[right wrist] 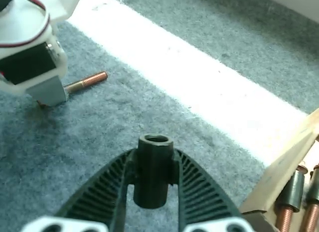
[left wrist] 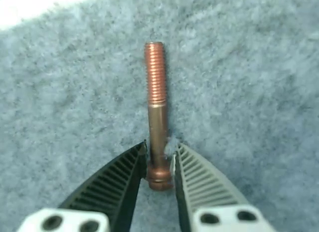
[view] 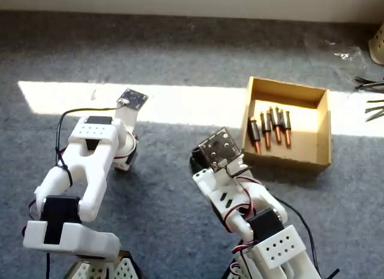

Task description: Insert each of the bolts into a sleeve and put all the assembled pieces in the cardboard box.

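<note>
Item 1. Left gripper (left wrist: 159, 162): black ribbed fingers closed in on a bolt (left wrist: 156, 107), one finger on either side of the shank just above the head. The bolt is copper-coloured. Its head sits between the fingertips and its threaded end points straight away from the gripper. It lies along the grey carpet (left wrist: 249, 92).

Item 2. Right gripper (right wrist: 152, 177): fingers clamped on a sleeve (right wrist: 153, 167), which is dark and cylindrical. The sleeve stands upright between the fingertips with its open bore facing up, clear of the finger ends. Carpet lies beyond it.

Item 3. Cardboard box (view: 288, 87): open-topped, close beside the right gripper and on its side away from the left gripper. In the right wrist view one wall edge shows just beside the fingers.

Item 4. Assembled pieces (view: 273, 128): several bolts, each seated in a dark sleeve, lie side by side and roughly parallel on the box floor, near the wall closest to the right gripper.

Item 5. Band of sunlight (view: 180, 102): crosses the carpet beyond both grippers and runs up to the box.

Item 6. Relation of the grippers: near each other but apart. From the right wrist view, the left-held bolt lies ahead of the sleeve and off to one side, its threaded tip projecting from under the left arm's white housing (right wrist: 30, 57).
</note>
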You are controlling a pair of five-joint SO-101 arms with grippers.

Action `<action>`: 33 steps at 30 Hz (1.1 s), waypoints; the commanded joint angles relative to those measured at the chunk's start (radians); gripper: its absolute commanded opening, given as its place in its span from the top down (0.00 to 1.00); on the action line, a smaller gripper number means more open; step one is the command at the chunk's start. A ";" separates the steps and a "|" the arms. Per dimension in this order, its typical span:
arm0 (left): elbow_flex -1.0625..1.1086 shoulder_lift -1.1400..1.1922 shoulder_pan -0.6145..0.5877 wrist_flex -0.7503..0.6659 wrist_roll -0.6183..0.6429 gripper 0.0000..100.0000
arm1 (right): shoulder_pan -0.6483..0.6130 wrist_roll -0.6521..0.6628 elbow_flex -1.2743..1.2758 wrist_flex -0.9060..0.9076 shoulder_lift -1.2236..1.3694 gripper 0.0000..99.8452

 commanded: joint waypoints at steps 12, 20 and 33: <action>-0.321 0.252 -0.013 0.229 -0.008 1.00 | 0.015 -0.002 -0.008 -0.030 -0.016 1.00; -0.357 0.111 -0.001 0.347 -0.023 1.00 | 0.015 0.000 -0.008 -0.030 -0.015 1.00; -0.613 0.012 0.019 0.795 -0.147 1.00 | 0.015 0.000 -0.008 -0.028 -0.015 1.00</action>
